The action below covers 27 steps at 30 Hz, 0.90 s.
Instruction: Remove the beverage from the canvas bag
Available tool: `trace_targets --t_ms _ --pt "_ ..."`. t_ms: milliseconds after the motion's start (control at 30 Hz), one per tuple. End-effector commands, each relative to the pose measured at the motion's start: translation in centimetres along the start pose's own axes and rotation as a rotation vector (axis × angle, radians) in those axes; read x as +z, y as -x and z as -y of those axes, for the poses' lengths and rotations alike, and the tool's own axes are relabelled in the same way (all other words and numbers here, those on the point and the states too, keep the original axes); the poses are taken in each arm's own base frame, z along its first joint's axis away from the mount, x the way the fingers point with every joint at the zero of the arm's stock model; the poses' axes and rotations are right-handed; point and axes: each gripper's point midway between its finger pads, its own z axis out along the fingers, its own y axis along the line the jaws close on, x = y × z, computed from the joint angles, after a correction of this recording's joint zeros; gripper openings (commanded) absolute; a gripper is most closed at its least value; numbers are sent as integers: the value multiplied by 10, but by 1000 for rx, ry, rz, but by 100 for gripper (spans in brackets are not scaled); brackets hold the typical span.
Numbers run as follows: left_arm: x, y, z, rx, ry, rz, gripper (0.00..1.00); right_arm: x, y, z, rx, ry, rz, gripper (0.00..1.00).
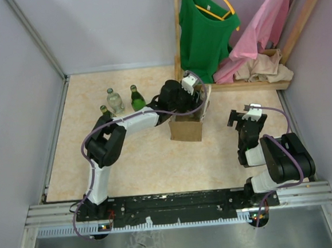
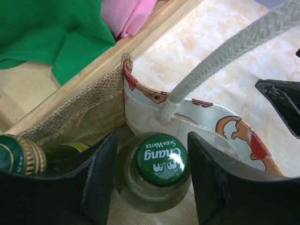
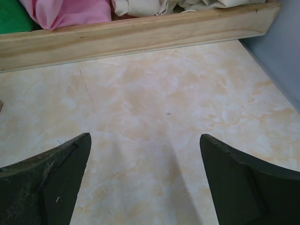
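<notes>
One Chang soda-water bottle (image 2: 127, 186) stands inside the canvas bag (image 1: 185, 131), gripped by the left gripper (image 2: 151, 145) below the green cap (image 2: 161, 159): lift straight, clear of the white handle (image 2: 225, 56); right gripper (image 3: 145, 159) open, idle.

Left arm reaches across the counter (image 1: 151, 159), its hand (image 1: 188, 104) lowered at the mouth of the upright canvas bag (image 1: 185, 129); three bottles (image 1: 114, 100) stand left of the bag, right hand (image 1: 243, 117) well apart.
</notes>
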Motion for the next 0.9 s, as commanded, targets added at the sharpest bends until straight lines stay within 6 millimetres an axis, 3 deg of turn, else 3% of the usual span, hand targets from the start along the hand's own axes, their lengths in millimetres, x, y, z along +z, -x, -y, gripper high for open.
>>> trace_targets --t_ms 0,100,167,367,700,867 --pt "8 -5 -2 2 9 27 45 5 24 -2 32 -2 78 99" --pt "7 -2 -4 3 22 51 14 5 24 -2 32 -2 77 99" --pt "4 6 -5 7 33 75 0 6 24 -2 32 -2 78 99" --pt "-18 52 -5 58 59 188 0 5 24 -2 32 -2 77 99" --pt "-83 161 9 134 85 422 0 5 24 -2 32 -2 77 99" --pt "-109 195 17 146 76 490 0 5 24 -2 32 -1 77 99"
